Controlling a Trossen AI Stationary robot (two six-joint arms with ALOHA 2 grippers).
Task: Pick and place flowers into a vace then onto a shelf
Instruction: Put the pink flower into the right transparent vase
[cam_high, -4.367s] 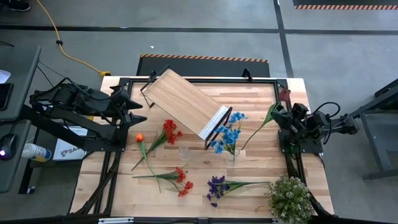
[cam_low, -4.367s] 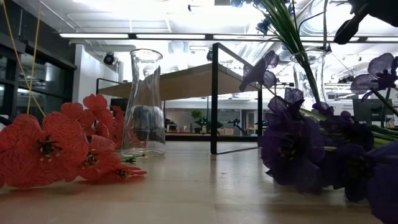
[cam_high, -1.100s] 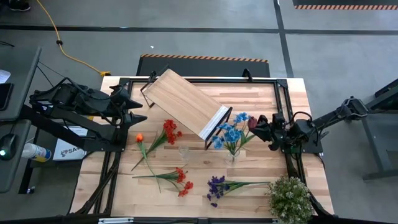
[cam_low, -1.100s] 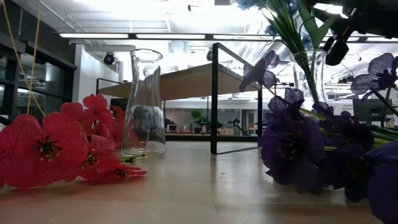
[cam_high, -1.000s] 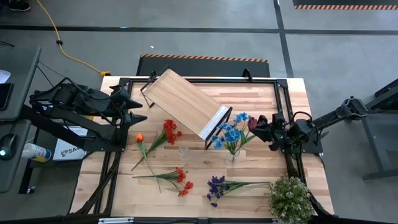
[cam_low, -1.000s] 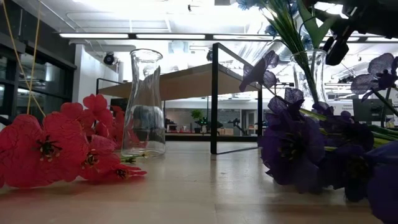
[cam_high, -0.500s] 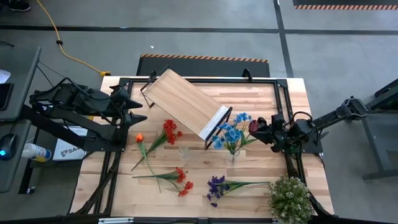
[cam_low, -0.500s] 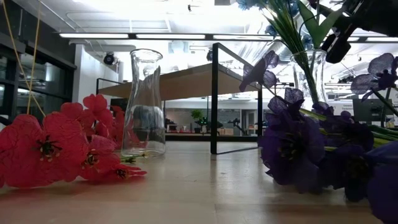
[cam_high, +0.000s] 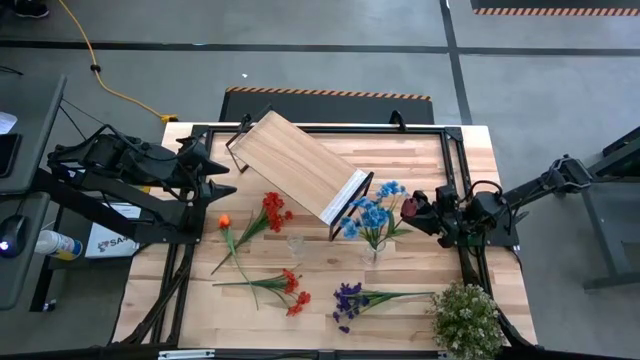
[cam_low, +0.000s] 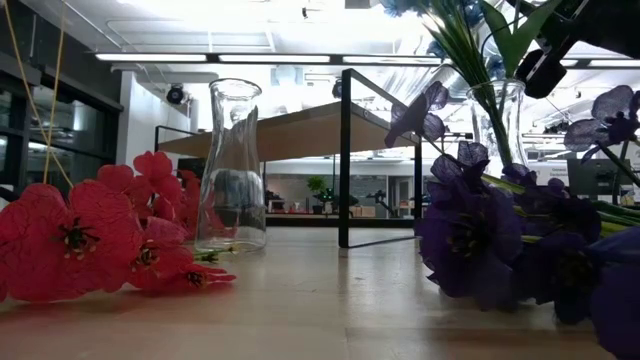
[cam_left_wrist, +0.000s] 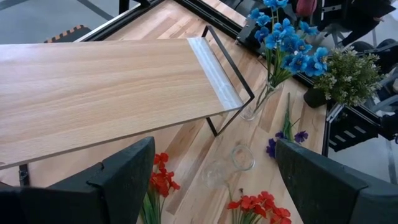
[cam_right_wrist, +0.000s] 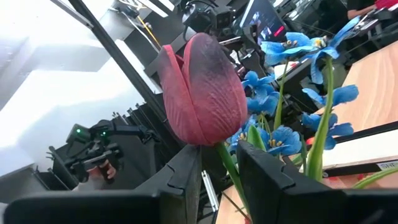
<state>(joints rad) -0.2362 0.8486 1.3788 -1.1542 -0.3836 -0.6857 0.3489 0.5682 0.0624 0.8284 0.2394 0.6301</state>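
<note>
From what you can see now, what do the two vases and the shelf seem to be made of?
Both vases, the empty vase and the vase with blue flowers, look like clear glass: the room shows through them and their walls glint. The shelf looks like pale wood or wood-look laminate, with visible grain and a matte face; its thin black frame ends look like painted metal.

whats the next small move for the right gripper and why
Probably open a little wider and back away. The right gripper sits beside the vase of blue flowers, fingers loosely around the dark red tulip, whose stem appears to reach that vase.
</note>
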